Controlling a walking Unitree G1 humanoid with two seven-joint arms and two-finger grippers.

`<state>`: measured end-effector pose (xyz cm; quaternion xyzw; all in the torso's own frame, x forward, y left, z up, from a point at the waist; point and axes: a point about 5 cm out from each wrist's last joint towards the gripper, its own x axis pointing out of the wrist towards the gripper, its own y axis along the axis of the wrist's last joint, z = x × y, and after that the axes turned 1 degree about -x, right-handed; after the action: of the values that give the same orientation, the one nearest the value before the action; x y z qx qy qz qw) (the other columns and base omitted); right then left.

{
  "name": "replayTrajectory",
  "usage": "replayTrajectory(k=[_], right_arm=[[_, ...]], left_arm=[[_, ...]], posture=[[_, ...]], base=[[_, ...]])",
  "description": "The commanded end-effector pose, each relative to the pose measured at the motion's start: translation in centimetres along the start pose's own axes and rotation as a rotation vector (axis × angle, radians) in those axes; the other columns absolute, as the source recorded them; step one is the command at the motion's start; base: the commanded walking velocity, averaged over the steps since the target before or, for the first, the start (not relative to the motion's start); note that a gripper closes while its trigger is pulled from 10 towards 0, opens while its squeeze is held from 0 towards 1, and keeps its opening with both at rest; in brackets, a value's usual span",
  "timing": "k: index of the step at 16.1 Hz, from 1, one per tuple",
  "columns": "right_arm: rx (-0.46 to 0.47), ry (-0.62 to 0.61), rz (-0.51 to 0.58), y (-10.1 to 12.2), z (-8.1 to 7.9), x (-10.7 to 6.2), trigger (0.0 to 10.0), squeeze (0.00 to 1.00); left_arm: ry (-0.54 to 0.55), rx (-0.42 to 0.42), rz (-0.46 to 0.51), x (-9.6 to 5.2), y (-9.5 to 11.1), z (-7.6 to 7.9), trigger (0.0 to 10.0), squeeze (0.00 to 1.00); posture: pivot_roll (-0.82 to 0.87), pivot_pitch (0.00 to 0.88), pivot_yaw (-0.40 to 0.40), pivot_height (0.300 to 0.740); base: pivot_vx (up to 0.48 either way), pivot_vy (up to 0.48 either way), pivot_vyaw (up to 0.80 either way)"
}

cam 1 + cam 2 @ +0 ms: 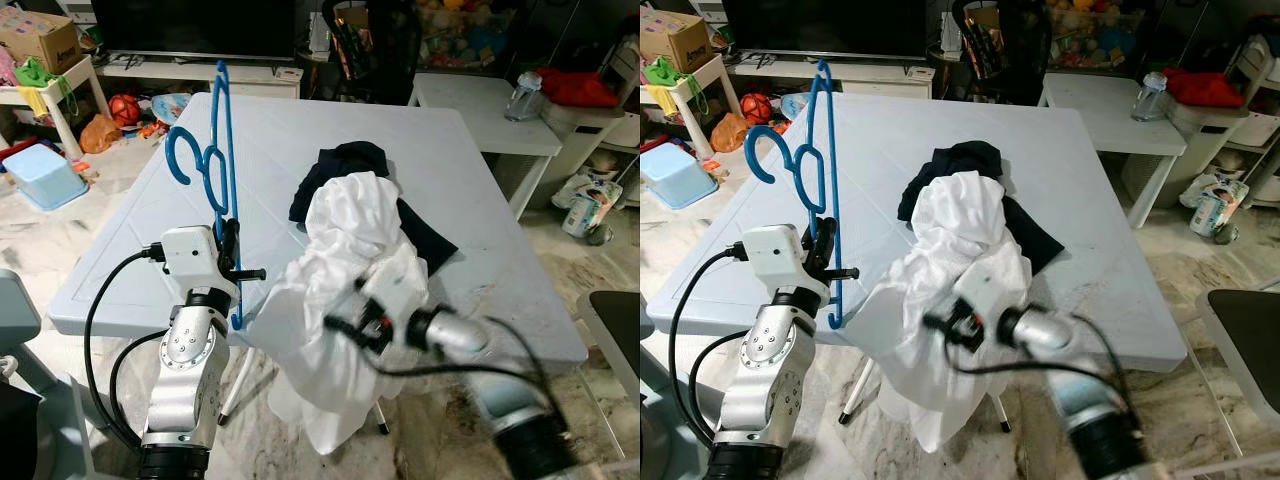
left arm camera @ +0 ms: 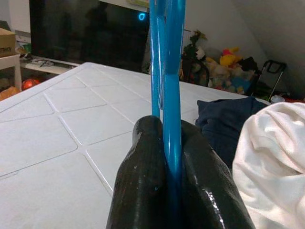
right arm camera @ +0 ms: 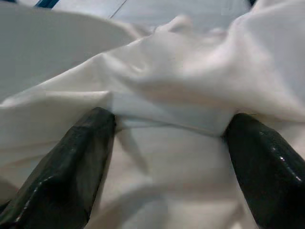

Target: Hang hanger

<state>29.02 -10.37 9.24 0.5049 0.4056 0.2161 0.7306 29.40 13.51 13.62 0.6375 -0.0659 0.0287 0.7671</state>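
Fingers [image 2: 143,186] of the left gripper [image 2: 172,157] press together on the blue hanger [image 1: 222,170], pinching its thin plastic bar; the left wrist view shows this clamp close up, with the bar rising straight between the black pads. Head views give the rest: hanger held upright above the near left edge of the pale blue table [image 1: 280,140], hook end curling up and to the robot's left, lower tip hanging just past the table edge. Right gripper [image 3: 167,124] has its fingers [image 3: 71,167] spread wide, pressed into a white garment [image 1: 350,290]; the right wrist view shows cloth bunched between them, not pinched. From the head, that garment drapes over the table's near edge, its upper part lying on a dark garment [image 1: 345,165] spread mid-table.
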Motion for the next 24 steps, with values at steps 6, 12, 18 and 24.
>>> replayTrajectory(k=[6, 12, 18, 24], right_arm=[[0.106, -0.176, -0.056, -1.2, 0.8, 1.2, 0.0, 0.00], [0.298, -0.417, -0.020, -0.8, 4.4, 1.6, 0.0, 0.00], [0.389, -0.572, 0.128, 4.8, 8.7, 3.3, 0.0, 0.00], [0.440, -0.683, 0.545, 17.9, 13.5, 1.0, 0.0, 0.00]], left_arm=[[-0.016, 0.009, -0.046, 0.0, -0.8, 0.1, 10.0, 0.00], [0.000, 0.012, -0.033, 0.0, -0.5, -0.1, 10.0, 0.00], [0.011, 0.013, -0.026, 0.3, -0.4, -0.2, 10.0, 0.00], [0.030, 0.012, -0.010, 0.4, -0.2, -0.4, 10.0, 0.00]], posture=[[-0.04, 0.000, -0.036, 0.740], [-0.02, 0.000, -0.051, 0.740], [-0.01, 0.000, -0.059, 0.740], [0.01, 0.000, -0.081, 0.740]], base=[[0.000, 0.000, 0.00], [0.000, 0.000, 0.00], [0.000, 0.000, 0.00], [0.000, 0.000, 0.00]])
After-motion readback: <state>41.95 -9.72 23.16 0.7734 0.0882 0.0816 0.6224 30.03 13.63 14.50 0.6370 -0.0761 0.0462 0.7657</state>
